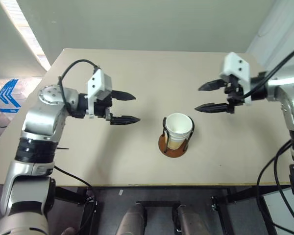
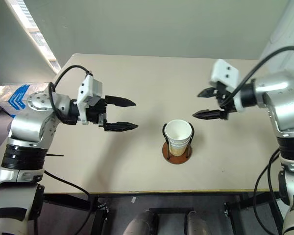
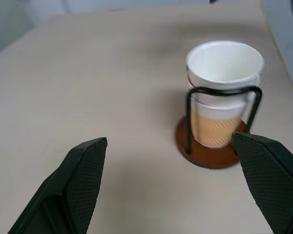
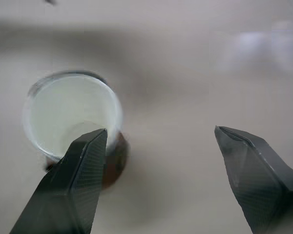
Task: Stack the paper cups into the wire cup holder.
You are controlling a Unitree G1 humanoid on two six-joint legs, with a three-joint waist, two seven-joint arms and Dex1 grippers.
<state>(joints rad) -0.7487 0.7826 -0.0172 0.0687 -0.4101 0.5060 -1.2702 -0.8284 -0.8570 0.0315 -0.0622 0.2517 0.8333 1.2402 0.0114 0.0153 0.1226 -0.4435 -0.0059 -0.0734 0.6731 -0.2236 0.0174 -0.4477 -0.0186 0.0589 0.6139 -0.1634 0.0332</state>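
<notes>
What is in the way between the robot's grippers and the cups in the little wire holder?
Nothing visible. The paper cups sit nested in the wire cup holder on the table. The left gripper and the right gripper are open on either side of it, with bare tabletop between each and the cups.

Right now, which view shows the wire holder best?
The left wrist view: the holder shows side-on, black loops and brown base around the cups. The eye views show it from above; the right wrist view catches a blurred part of the base.

Head pair overhead; wrist cameras close.
</notes>
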